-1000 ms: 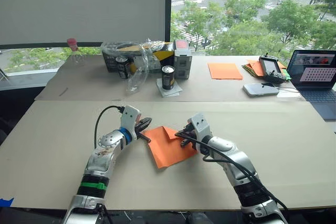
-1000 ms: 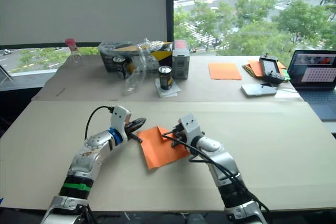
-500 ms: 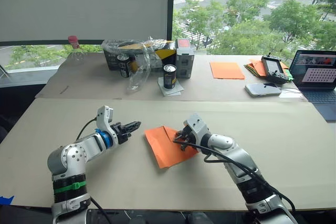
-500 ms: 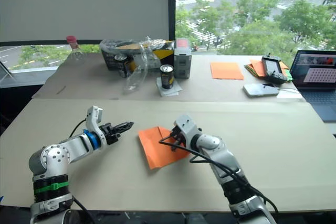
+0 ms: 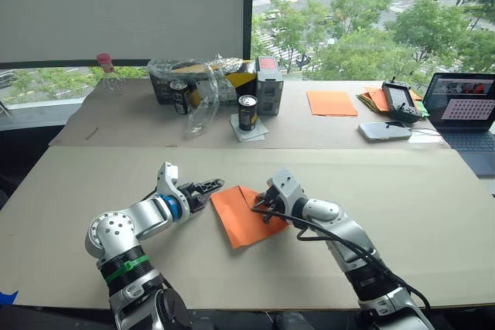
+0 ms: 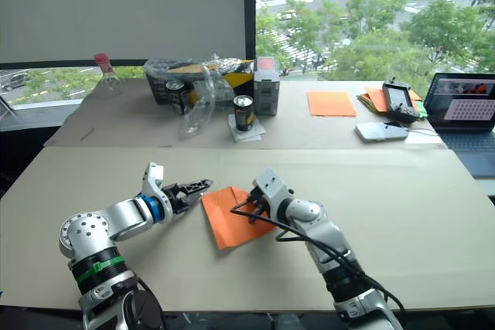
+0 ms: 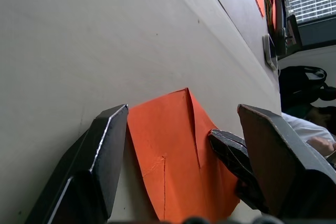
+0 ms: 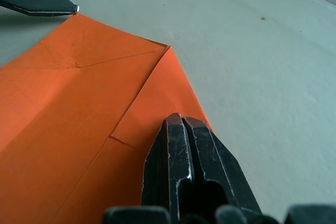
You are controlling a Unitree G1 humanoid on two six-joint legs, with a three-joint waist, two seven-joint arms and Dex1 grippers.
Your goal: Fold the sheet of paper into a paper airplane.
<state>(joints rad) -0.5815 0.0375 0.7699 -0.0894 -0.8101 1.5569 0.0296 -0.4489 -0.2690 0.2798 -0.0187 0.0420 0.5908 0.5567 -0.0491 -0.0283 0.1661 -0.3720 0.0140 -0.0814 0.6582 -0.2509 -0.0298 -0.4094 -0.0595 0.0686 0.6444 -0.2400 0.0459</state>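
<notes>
Two grippers: right gripper [image 5: 261, 205] apparently atop sheet of paper [image 5: 241, 215], left gripper [image 5: 210, 187] beside.

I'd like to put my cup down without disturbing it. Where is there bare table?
Free: the front table right of the right gripper, and left of the left gripper. Crowded: around the sheet of paper, and the back row near the cans and laptop.

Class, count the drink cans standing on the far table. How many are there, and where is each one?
2. One can stands in front of the black basket beside clear plastic wrap; the other can sits on a white napkin nearer the middle. The clutter may hide more.
</notes>
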